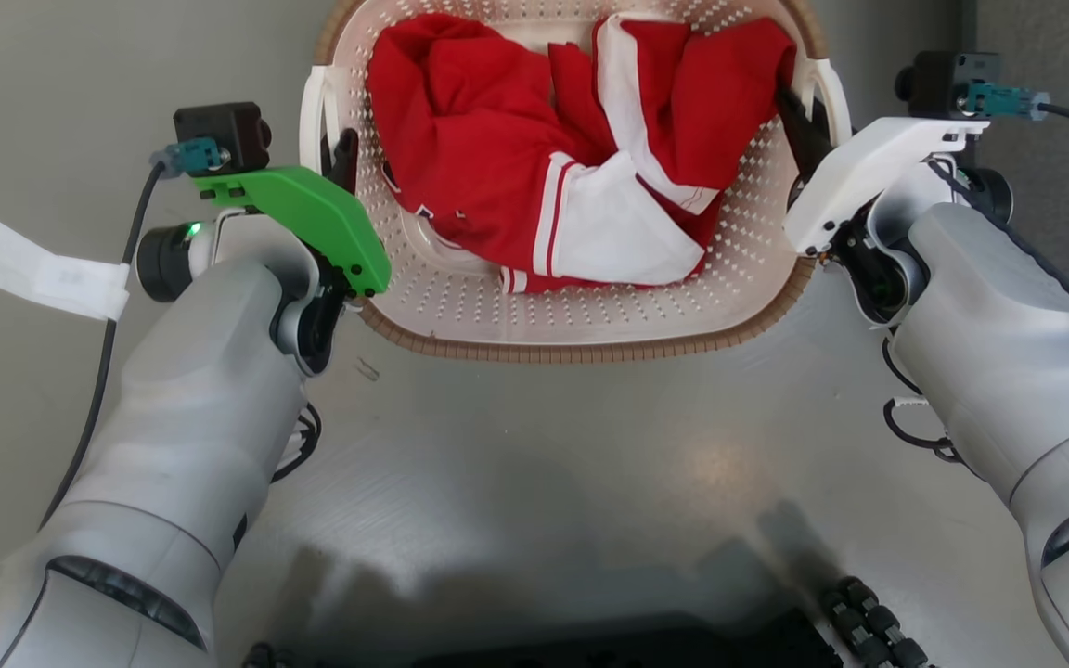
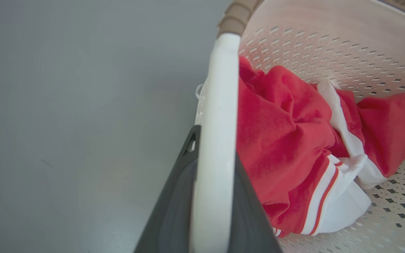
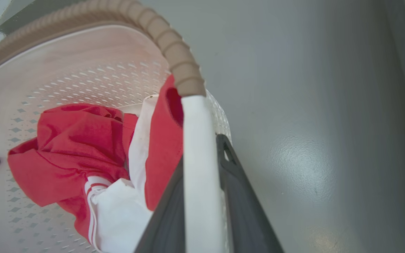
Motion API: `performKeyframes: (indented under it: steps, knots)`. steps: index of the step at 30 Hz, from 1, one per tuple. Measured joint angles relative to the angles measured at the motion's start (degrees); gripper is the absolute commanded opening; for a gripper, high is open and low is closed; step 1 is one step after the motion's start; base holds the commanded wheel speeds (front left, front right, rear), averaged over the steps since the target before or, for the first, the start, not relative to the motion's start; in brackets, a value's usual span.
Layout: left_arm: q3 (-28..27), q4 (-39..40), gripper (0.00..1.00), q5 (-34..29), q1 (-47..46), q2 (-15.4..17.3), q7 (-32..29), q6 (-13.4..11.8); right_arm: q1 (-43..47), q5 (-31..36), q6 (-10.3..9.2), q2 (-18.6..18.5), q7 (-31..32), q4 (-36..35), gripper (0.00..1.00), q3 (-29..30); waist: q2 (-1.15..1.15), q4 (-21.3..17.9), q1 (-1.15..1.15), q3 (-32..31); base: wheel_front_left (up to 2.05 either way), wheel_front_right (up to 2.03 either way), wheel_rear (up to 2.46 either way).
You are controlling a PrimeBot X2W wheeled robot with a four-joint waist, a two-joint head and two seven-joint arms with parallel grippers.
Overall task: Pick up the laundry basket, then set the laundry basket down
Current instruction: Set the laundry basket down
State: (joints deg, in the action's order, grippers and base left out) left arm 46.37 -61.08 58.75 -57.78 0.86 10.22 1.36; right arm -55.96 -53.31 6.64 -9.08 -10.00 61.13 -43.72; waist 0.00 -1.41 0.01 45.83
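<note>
The laundry basket (image 1: 581, 325) holds a crumpled red-and-white garment (image 1: 488, 139).

I can read no text, brand or number; the white tape tag (image 1: 33, 264) on the left cable (image 1: 106, 357) is illegible.

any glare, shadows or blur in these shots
Head view: mild sheen on the floor, dark shadow near the bottom edge. Right wrist view: brighter glare patch on the floor beside the laundry basket. Left wrist view: even light, no glare, near fingers soft.
</note>
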Motion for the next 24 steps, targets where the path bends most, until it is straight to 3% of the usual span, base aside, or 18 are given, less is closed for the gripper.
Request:
performKeyframes:
  steps: [24]
  knots:
    - [0.1, 0.1, 0.00, 0.1, -5.3, 0.1, 3.0, 1.0, -4.7, 0.4, 0.40, -1.0, -3.5, -1.0, 0.00, 0.4, 0.00, 0.0, 0.00, 8.5, 0.00, 0.00, 0.00]
